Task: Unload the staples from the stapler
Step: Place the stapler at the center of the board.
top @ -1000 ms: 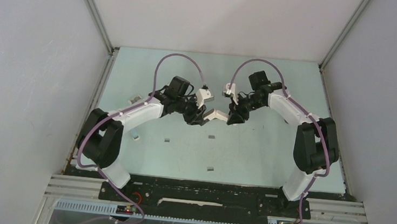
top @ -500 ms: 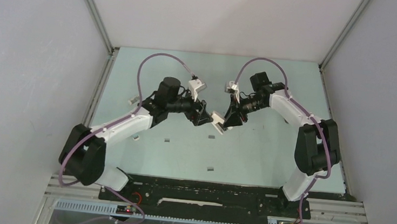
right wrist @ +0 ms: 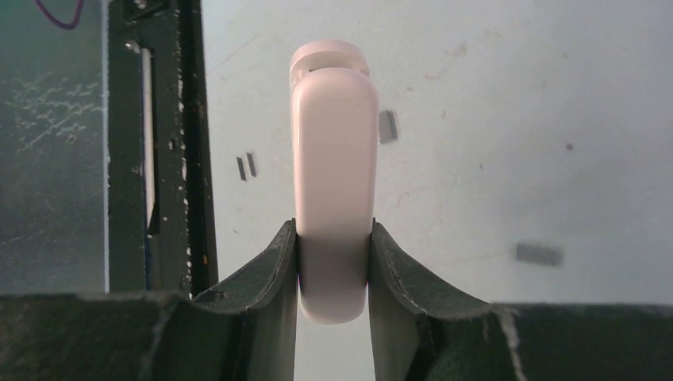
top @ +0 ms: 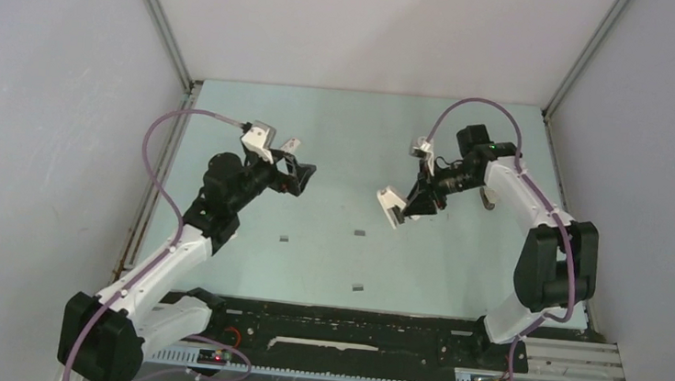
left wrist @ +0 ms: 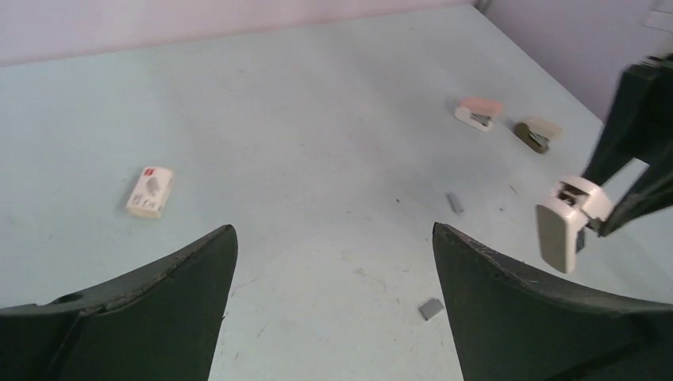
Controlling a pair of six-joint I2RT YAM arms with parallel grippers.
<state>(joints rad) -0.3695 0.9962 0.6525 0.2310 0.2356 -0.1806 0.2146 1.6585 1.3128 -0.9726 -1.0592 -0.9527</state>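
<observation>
My right gripper is shut on a small white stapler, holding it above the table. In the right wrist view the stapler stands clamped by its rear end between both fingers. The left wrist view shows the stapler hanging at the far right. Staples lie loose on the table as small grey strips, seen too in the wrist views. My left gripper stands open and empty, well left of the stapler, its fingers spread wide.
A small white-and-red box lies on the table at the left. A pink stapler and a brown stapler lie near the far right wall. The black frame rail runs along the near table edge.
My left gripper let go of the stapler, opened wide and drew back to the left. My right gripper kept the stapler and shifted slightly right.
</observation>
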